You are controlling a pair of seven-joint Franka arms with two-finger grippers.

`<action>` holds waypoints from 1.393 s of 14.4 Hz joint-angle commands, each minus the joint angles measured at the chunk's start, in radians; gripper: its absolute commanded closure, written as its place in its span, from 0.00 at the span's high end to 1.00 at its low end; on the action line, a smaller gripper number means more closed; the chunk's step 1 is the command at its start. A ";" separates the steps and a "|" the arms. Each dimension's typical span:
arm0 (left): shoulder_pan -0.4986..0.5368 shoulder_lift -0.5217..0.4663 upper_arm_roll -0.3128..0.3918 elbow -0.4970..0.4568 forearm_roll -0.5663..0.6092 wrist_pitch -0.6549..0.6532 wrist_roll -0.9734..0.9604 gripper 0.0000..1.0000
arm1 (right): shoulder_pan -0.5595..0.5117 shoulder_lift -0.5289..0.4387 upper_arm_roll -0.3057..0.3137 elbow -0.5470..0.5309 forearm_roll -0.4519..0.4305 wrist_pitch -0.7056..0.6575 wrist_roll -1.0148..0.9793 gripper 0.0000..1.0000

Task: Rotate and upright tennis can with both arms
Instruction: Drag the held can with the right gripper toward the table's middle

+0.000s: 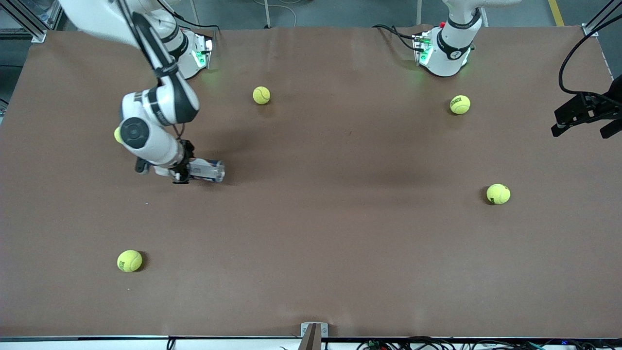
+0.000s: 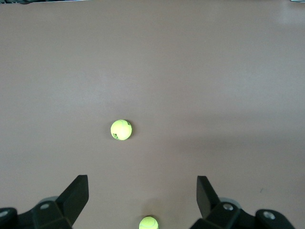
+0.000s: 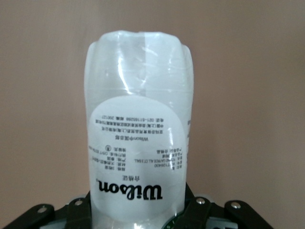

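Observation:
The tennis can [image 1: 210,170] is a clear tube with a white label and is on its side, low over the table toward the right arm's end. My right gripper [image 1: 181,171] is shut around its middle. In the right wrist view the can [image 3: 138,119] fills the middle, with the right gripper [image 3: 140,212] closed around its middle. The can is held up off the table. My left gripper [image 1: 583,129] hangs high over the table's edge at the left arm's end, open and empty. It shows open in the left wrist view [image 2: 143,183].
Several yellow tennis balls lie on the brown table [image 1: 340,233]: one near the right arm's base [image 1: 261,95], one near the left arm's base [image 1: 459,104], one nearer the camera [image 1: 498,193], one [image 1: 129,260], and one half hidden by the right arm [image 1: 117,135]. Two balls show under the left gripper [image 2: 121,129] [image 2: 148,223].

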 commanded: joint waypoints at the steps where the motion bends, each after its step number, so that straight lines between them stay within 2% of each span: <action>1: -0.001 0.000 0.002 0.009 -0.002 0.004 -0.005 1.00 | 0.145 0.060 -0.010 0.152 0.015 -0.058 0.176 0.62; 4: -0.001 0.002 0.002 0.009 -0.001 0.004 -0.005 1.00 | 0.254 0.181 -0.010 0.334 0.046 -0.058 0.290 0.62; 7: -0.001 0.002 0.002 0.009 -0.001 0.004 -0.005 1.00 | 0.357 0.348 -0.010 0.566 0.099 -0.057 0.334 0.62; 9: -0.001 0.002 0.002 0.009 -0.001 0.004 -0.005 1.00 | 0.408 0.452 -0.012 0.716 0.098 -0.058 0.335 0.62; 13: -0.001 0.002 0.002 0.009 -0.001 0.004 -0.005 1.00 | 0.497 0.581 -0.013 0.873 0.083 -0.048 0.301 0.62; 16: -0.001 0.002 0.002 0.009 -0.001 0.004 -0.005 1.00 | 0.548 0.683 -0.016 0.973 0.008 -0.055 0.302 0.62; 20: -0.004 0.002 -0.001 0.008 0.015 0.004 -0.005 1.00 | 0.578 0.709 -0.019 0.981 0.000 -0.058 0.310 0.63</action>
